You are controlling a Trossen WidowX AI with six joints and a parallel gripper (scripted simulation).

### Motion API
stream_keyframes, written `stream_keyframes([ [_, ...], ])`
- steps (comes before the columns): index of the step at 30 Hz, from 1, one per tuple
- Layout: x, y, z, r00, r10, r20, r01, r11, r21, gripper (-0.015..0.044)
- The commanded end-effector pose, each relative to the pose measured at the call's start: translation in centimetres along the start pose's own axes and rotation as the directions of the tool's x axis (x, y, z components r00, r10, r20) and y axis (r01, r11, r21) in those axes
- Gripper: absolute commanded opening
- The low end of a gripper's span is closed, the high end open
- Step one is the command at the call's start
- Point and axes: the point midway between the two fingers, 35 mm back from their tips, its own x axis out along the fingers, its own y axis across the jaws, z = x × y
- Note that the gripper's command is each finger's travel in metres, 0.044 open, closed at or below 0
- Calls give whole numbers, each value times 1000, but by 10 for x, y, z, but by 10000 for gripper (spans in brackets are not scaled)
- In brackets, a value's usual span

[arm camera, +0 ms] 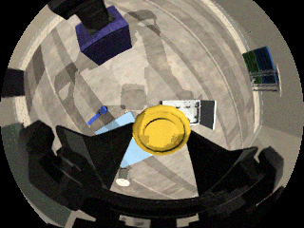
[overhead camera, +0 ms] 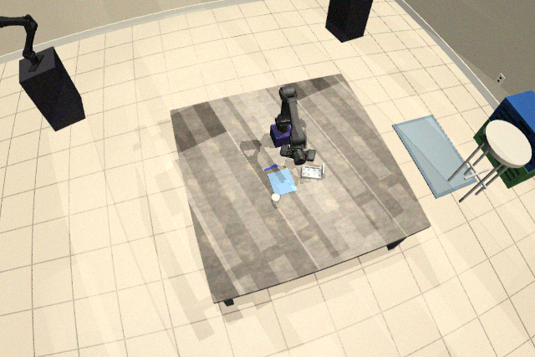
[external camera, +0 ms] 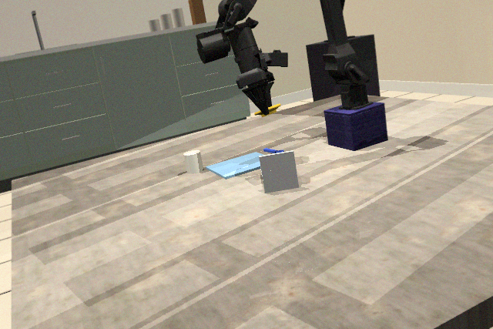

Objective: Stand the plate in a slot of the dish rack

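My gripper (overhead camera: 298, 156) (external camera: 266, 112) (arm camera: 161, 129) is shut on the yellow plate (external camera: 274, 109) (arm camera: 162, 137), with one finger at each side of its rim. The plate is held in the air, seen almost edge-on and slightly tilted in the exterior view; the arm hides it in the top view. The dish rack (overhead camera: 311, 172) (external camera: 279, 172) (arm camera: 207, 114) is a low white tray with small posts and an upright grey panel at one end. In the exterior view the panel hides its tray. The plate is high above the table and covers a corner of the rack in the wrist view.
A light blue flat sheet (overhead camera: 282, 181) (external camera: 235, 166) lies beside the rack, with a small blue object (overhead camera: 271, 167) (external camera: 273, 151) (arm camera: 98, 115) near it. A white cylinder (overhead camera: 275, 197) (external camera: 193, 162) stands at its far side. The arm's base is on a purple block (external camera: 354, 128) (arm camera: 104, 40).
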Motion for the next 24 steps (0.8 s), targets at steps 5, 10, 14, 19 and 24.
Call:
stream_keyframes([
  [5, 28, 1, -2, 982, -142, 128, 124, 983, 138, 0],
  [10, 44, 1, -3, 951, -245, 191, 198, 951, 237, 0],
  [14, 55, 2, -5, 916, -331, 228, 250, 914, 320, 0],
  [19, 66, 3, -6, 858, -442, 260, 309, 850, 427, 0],
  [24, 76, 5, -6, 786, -555, 272, 356, 767, 533, 0],
])
